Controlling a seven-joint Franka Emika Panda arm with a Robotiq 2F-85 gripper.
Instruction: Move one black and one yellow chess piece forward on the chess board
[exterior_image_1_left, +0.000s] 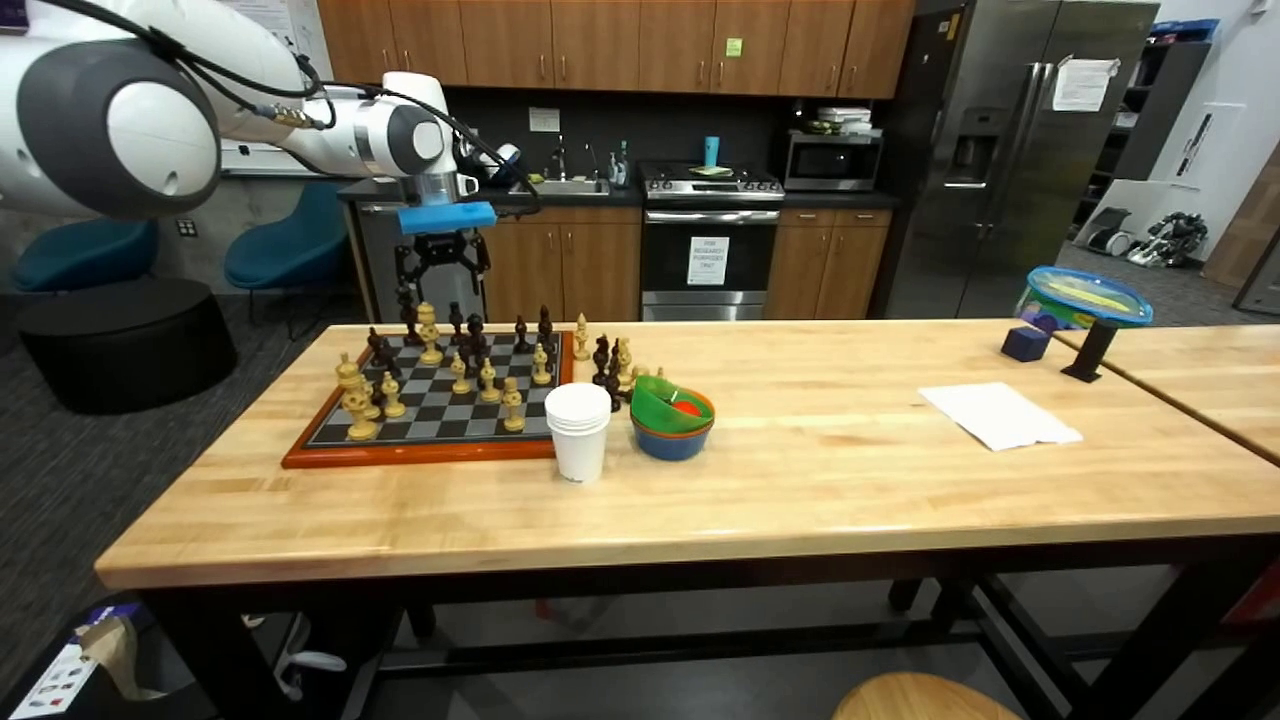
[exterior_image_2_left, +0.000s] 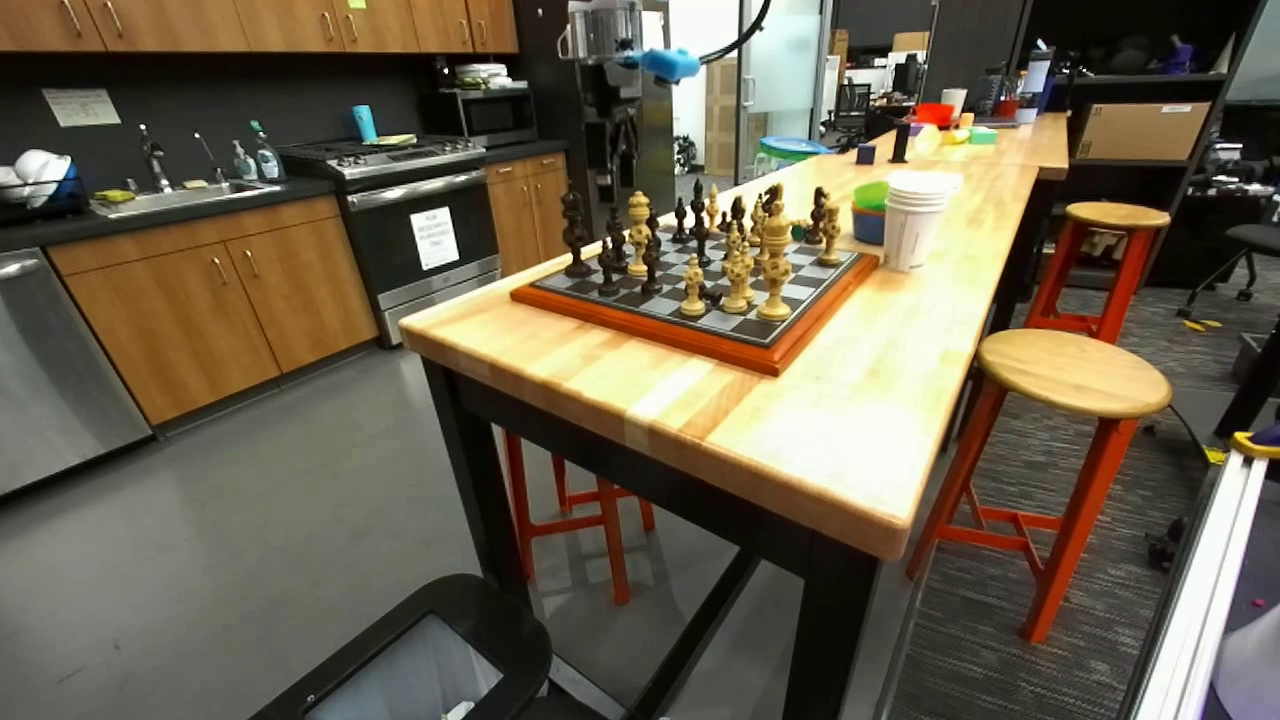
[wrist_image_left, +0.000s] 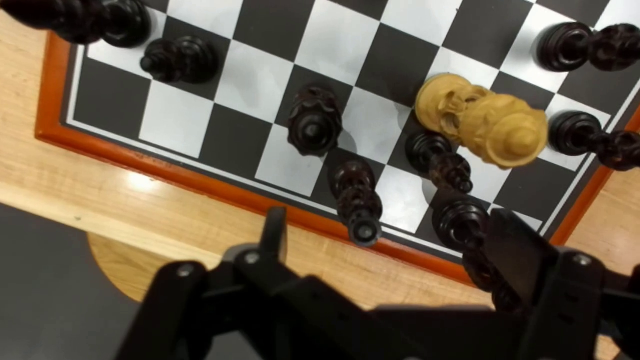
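Observation:
The chess board (exterior_image_1_left: 420, 455) lies on the table with several black and yellow pieces standing on it; it also shows in an exterior view (exterior_image_2_left: 640, 335) and the wrist view (wrist_image_left: 165, 175). A tall yellow piece (wrist_image_left: 480, 120) stands among black pieces; it also shows in both exterior views (exterior_image_1_left: 429, 335) (exterior_image_2_left: 638, 235). My gripper (wrist_image_left: 388, 217) is open above the board's edge on the black side. It also shows in an exterior view (exterior_image_1_left: 443, 275). In the wrist view a black piece (wrist_image_left: 357, 200) appears between the fingers. Another black piece (wrist_image_left: 462, 230) is partly hidden by the right finger.
Stacked white cups (exterior_image_1_left: 578, 430) and colored bowls (exterior_image_1_left: 672, 440) stand beside the board. Several black and yellow pieces (exterior_image_1_left: 612, 375) stand off the board near the bowls. White paper (exterior_image_1_left: 1000, 415), a dark block (exterior_image_1_left: 1025, 344) and a black stand (exterior_image_1_left: 1092, 350) are farther along the table.

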